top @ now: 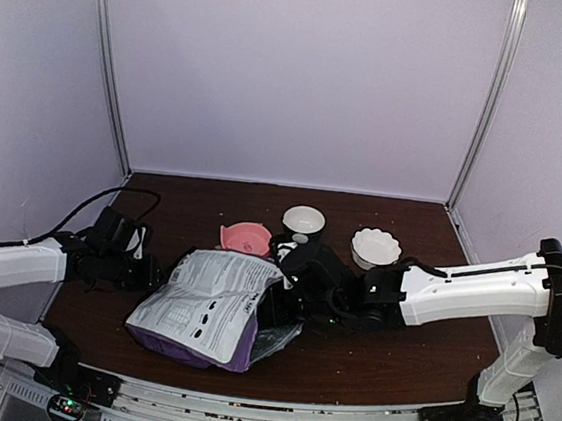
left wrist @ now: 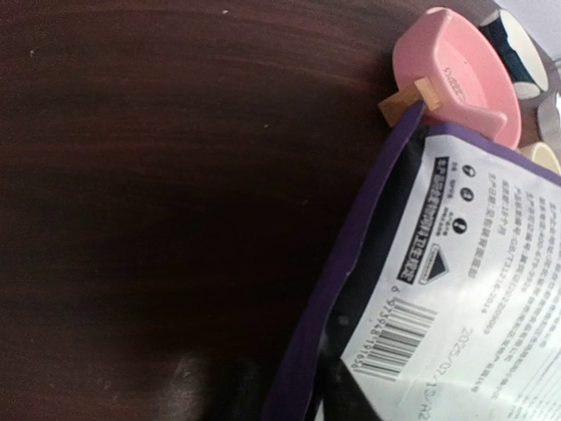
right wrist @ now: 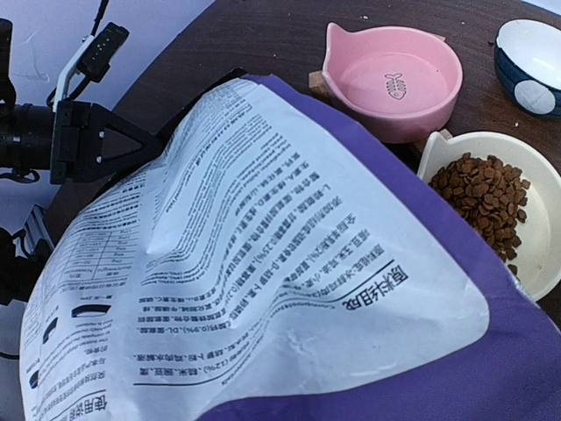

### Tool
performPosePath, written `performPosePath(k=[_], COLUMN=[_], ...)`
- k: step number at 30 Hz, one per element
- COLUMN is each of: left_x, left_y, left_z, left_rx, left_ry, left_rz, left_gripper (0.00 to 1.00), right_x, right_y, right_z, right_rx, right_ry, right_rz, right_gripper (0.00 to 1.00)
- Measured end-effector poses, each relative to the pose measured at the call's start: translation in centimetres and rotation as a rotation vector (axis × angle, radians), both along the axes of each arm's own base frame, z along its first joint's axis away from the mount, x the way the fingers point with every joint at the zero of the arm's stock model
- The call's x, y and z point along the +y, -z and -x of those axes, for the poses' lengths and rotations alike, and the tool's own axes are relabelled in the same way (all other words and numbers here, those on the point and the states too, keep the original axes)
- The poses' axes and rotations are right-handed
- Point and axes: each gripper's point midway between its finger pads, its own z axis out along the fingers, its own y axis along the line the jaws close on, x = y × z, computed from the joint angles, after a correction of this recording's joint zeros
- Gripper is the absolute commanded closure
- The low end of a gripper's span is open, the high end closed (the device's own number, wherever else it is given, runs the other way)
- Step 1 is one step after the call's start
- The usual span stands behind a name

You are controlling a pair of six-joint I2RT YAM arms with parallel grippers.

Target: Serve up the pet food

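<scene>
The pet food (right wrist: pixel 480 195) is a heap of reddish-brown kibble in a cream bowl (right wrist: pixel 539 241), just past the right edge of the purple-and-white bag (right wrist: pixel 263 263). The bag (top: pixel 213 304) lies mid-table with its printed back up. At its upper right corner my right gripper (top: pixel 287 297) is shut on it, and the bag hides the fingers in the right wrist view. My left gripper (top: pixel 149 269) is at the bag's left edge (left wrist: pixel 351 263). It also shows in the right wrist view as the left gripper (right wrist: pixel 131 145), but its jaws are too dark to read.
An empty pink fish-print bowl (top: pixel 246 237) sits just behind the bag, with a dark-blue bowl with a white inside (top: pixel 303 219) further back. A white scalloped bowl (top: pixel 376 248) stands back right, beside the right arm. White walls enclose the dark wooden table (top: pixel 429 337).
</scene>
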Motion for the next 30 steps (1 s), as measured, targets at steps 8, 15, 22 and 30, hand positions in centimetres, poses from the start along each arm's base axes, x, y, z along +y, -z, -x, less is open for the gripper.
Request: performPosePath(k=[8,15,22,30], left_x=[-0.5,0.7,1.3,1.4], left_y=[0.5,0.8,1.0,0.9], left_z=[-0.1,-0.2,-0.1,0.2], left_rx=[-0.001,-0.009,-0.009,-0.004], left_ry=[0.010,-0.034,-0.050,-0.048], left_rz=[0.024,0.001,-0.022,-0.025], left_gripper=[1.00,1.00,1.00,0.88], right_x=[1.4,5.1,7.2,7.1], right_y=[1.0,1.7,1.0,-0.9], right_z=[-0.7,-0.3,3.8,6.7], right_rx=[-0.024,0.008,0.139,0.252], right_ry=[-0.018,-0.137,-0.367,-0.464], right_rz=[0.042,0.060,-0.029,-0.188], right_gripper=[1.00,1.00,1.00,1.00])
